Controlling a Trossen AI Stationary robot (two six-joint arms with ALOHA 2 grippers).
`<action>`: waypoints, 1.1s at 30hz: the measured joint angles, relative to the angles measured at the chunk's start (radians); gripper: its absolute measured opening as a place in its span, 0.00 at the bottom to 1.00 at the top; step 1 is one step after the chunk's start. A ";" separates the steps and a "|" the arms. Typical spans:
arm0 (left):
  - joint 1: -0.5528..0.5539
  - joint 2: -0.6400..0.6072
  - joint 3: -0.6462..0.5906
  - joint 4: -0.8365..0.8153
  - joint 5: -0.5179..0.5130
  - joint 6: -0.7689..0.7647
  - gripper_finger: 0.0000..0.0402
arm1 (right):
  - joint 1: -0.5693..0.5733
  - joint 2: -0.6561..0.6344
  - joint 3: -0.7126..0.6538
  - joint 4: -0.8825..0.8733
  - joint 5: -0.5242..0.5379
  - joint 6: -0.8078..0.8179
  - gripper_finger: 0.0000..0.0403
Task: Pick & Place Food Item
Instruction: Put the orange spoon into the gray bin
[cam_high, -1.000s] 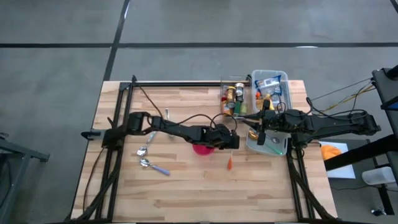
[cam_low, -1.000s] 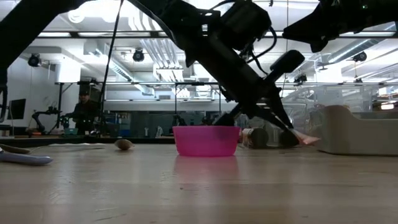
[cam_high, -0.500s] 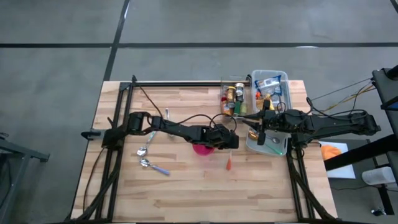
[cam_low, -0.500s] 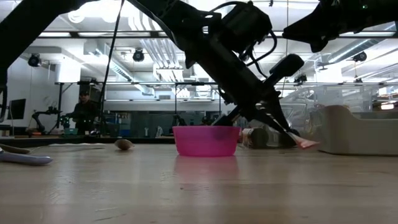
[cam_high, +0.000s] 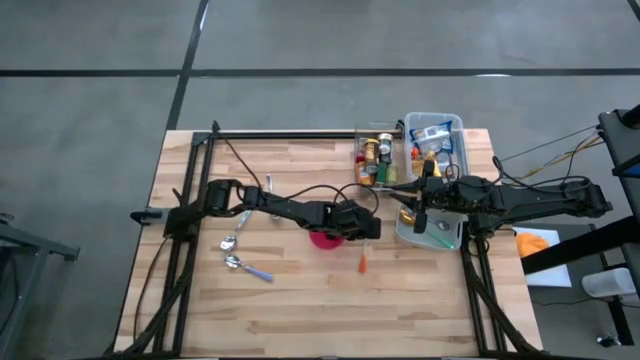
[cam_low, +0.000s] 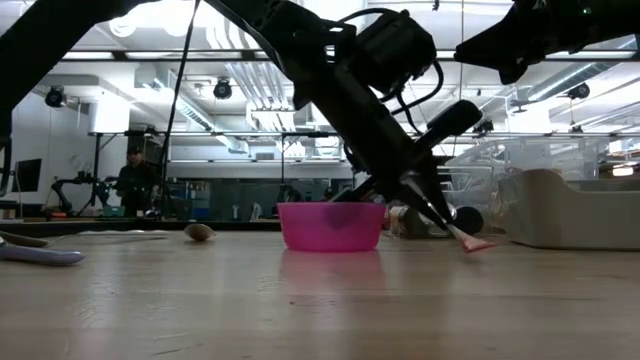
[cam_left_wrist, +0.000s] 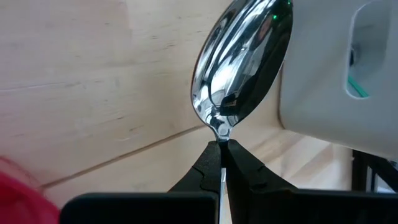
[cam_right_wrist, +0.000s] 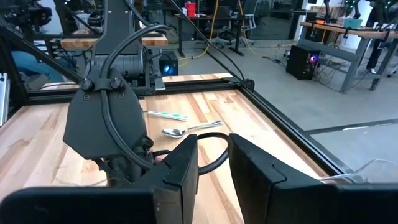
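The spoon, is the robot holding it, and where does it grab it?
Yes. The left end effector pinches the spoon at the neck, just below its shiny bowl. The right end effector holds nothing.

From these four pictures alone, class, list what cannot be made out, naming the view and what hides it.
- Pink bowl contents: the low view sees only its wall; in the high view the left arm covers it.
- Bin items: too small to name in the high view.
- Spoon handle: hidden inside the left gripper in the left wrist view.
- Right gripper: whether it holds anything; its jaws run off the bottom edge of the right wrist view.
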 joint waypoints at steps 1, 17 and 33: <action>0.000 0.000 0.000 -0.007 0.000 0.000 0.00 | 0.000 0.000 0.000 0.000 0.000 0.000 0.21; 0.002 0.000 -0.001 -0.030 0.000 0.000 0.05 | 0.000 0.000 0.000 0.000 0.000 0.000 0.21; 0.002 -0.001 -0.001 -0.024 0.000 -0.007 0.28 | 0.000 0.000 0.000 0.000 0.000 0.000 0.21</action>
